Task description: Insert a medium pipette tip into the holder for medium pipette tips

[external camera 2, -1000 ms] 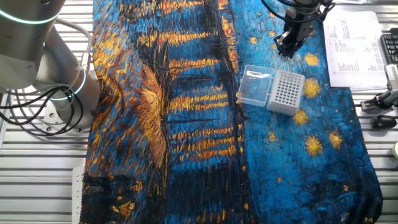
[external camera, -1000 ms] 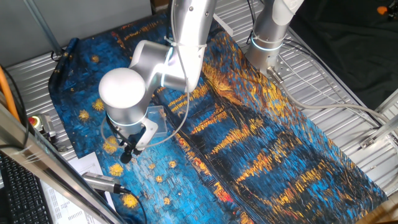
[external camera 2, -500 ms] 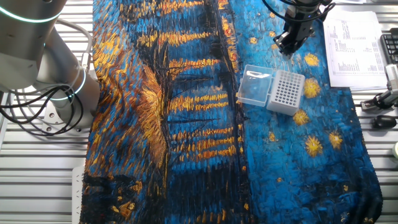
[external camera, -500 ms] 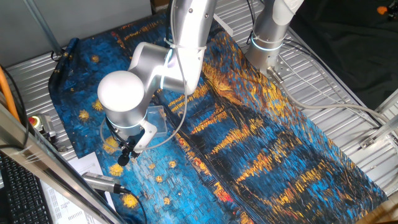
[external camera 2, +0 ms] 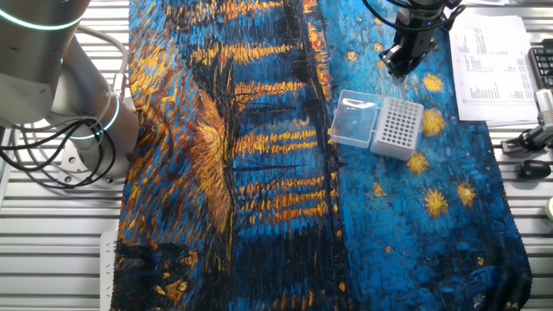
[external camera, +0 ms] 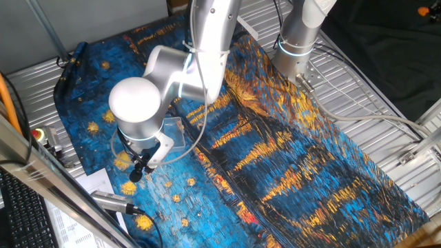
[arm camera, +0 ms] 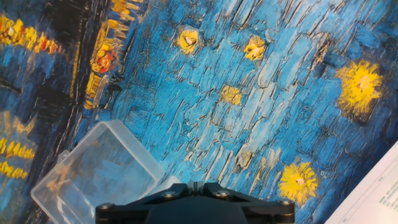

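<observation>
The holder for medium pipette tips is a small white block with a grid of dark holes, on the blue cloth beside a clear plastic box. My gripper hangs above the cloth just beyond the holder, apart from it. In one fixed view the gripper points down below the arm's round joint, which hides the holder. In the hand view the fingers are pressed together at the bottom edge, over the clear box. I cannot make out a pipette tip between them.
Printed paper sheets lie at the cloth's edge near the gripper, also in the hand view. A metal device with a cable lies by the paper. A second arm's base stands on the metal table at the far side.
The gripper has shifted only slightly above the cloth and stays shut. The holder and the clear box have not moved.
</observation>
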